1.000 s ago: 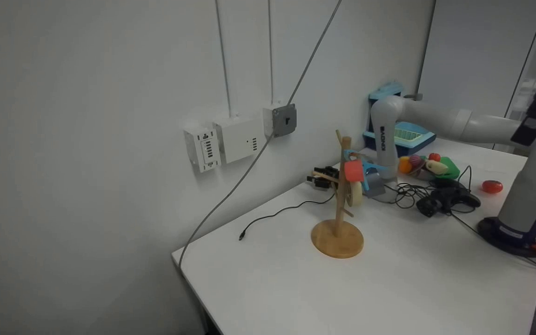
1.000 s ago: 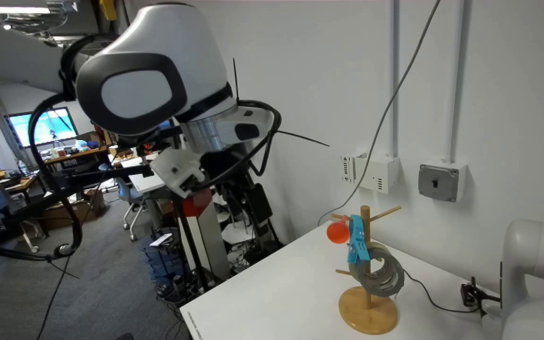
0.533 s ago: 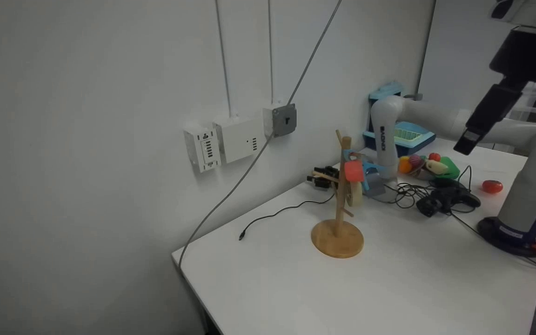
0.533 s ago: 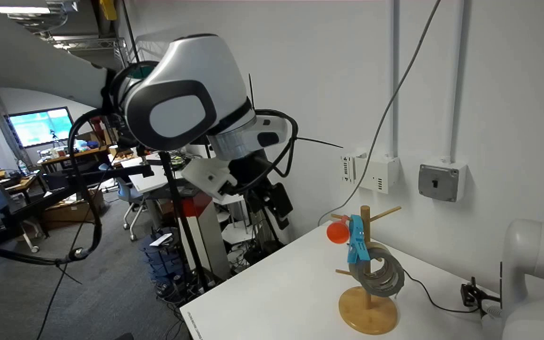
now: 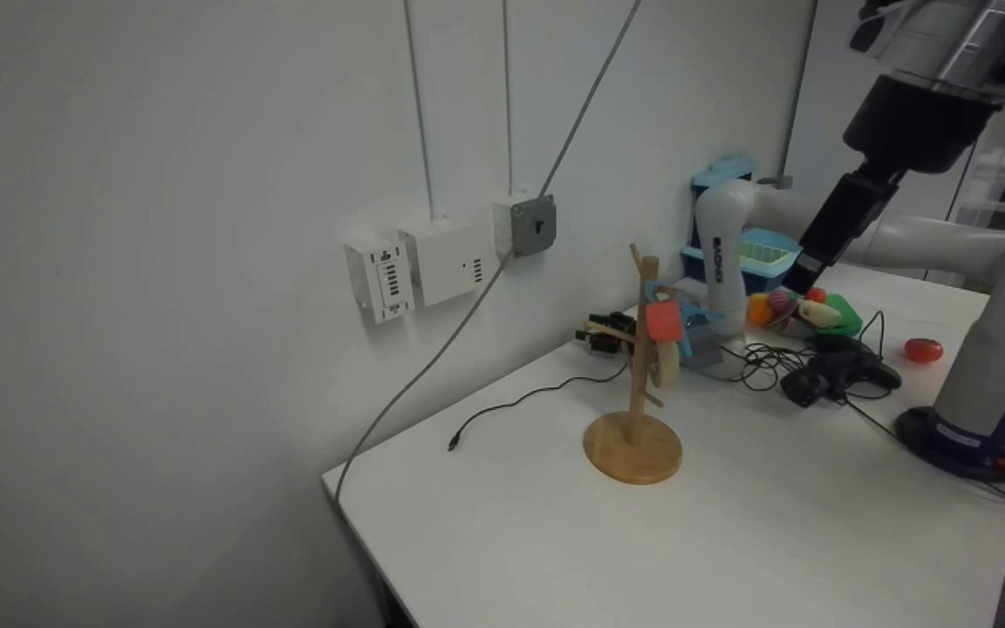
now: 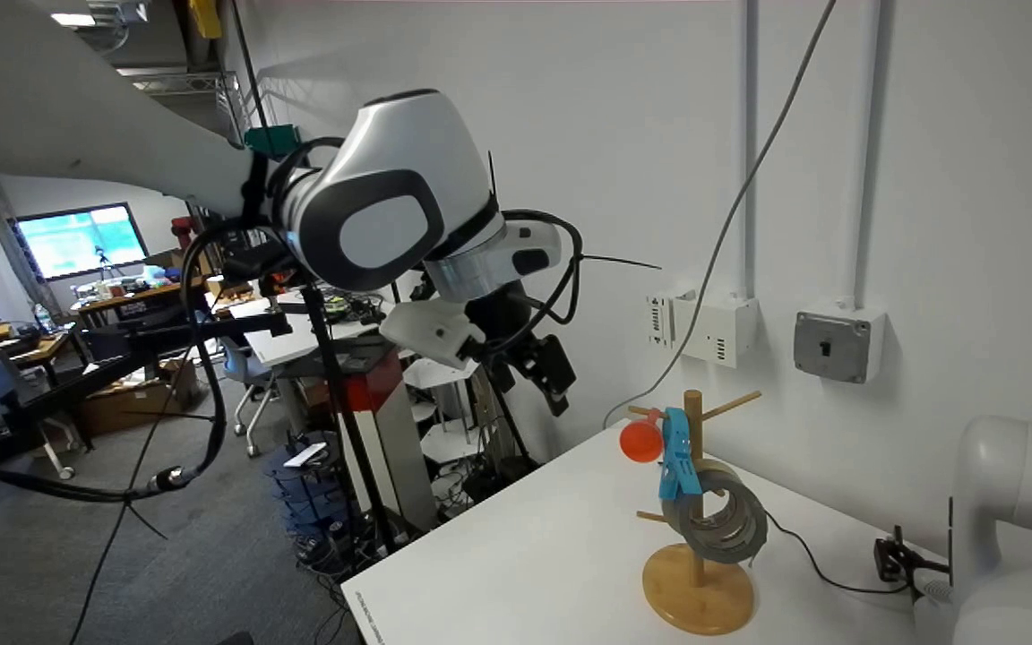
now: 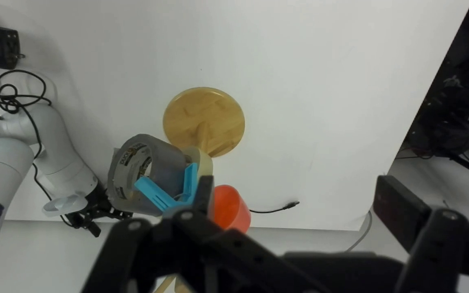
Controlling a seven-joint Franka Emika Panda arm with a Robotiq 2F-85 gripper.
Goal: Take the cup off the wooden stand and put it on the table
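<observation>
The red-orange cup (image 5: 664,321) hangs on a peg near the top of the wooden stand (image 5: 632,449), also in an exterior view with the cup (image 6: 641,441) and the stand (image 6: 700,596). The stand stands upright on the white table (image 5: 729,541). My gripper (image 5: 803,275) is in the air, apart from the stand; it also shows in an exterior view (image 6: 561,394). In the wrist view my gripper (image 7: 295,185) is wide open, with nothing held. There the cup (image 7: 230,207) appears just inside the left finger, which partly covers it; the stand's base (image 7: 204,118) lies beyond.
A light blue item (image 6: 677,457) and grey tape rolls (image 6: 722,533) hang on the stand beside the cup. A black cable (image 5: 520,401) lies behind it near the wall. A second arm (image 5: 725,253), toy food (image 5: 777,305) and a black controller (image 5: 838,371) are on the table.
My gripper has come down and moved toward the stand, entering further into an exterior view. The cup and the stand have not moved.
</observation>
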